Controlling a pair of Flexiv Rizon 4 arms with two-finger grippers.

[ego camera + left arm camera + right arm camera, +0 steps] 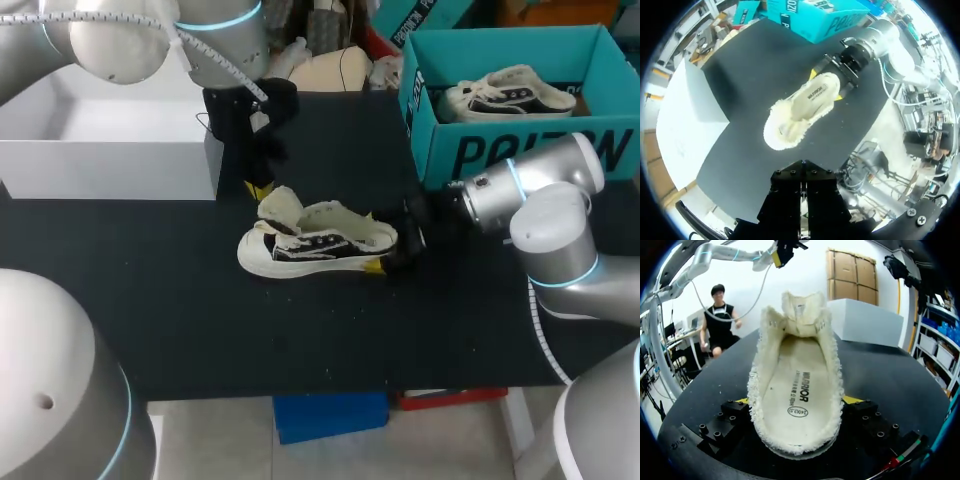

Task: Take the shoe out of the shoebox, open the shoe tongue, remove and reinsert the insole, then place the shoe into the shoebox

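- My right gripper (797,401) clamps the heel of the shoe (318,240), fingers wide apart, one on each fleecy side.
- The shoe stands mid-way along the black table (200,320), toe left: black canvas, fuzzy lining, flat insole showing.
- My left gripper (258,187) hangs just beyond the toe; it is closed and empty.
- The teal cardboard shoebox (520,150) sits far right.

Right hand (392,251) clamping shoe (320,245) heel, left hand (258,186) hovering above toe

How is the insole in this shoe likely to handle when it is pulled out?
Probably floppy and light: the insole looks thin and lies flat. Its smooth edge meets the fleecy lining of the shoe, so it may cling and drag rather than slide out.
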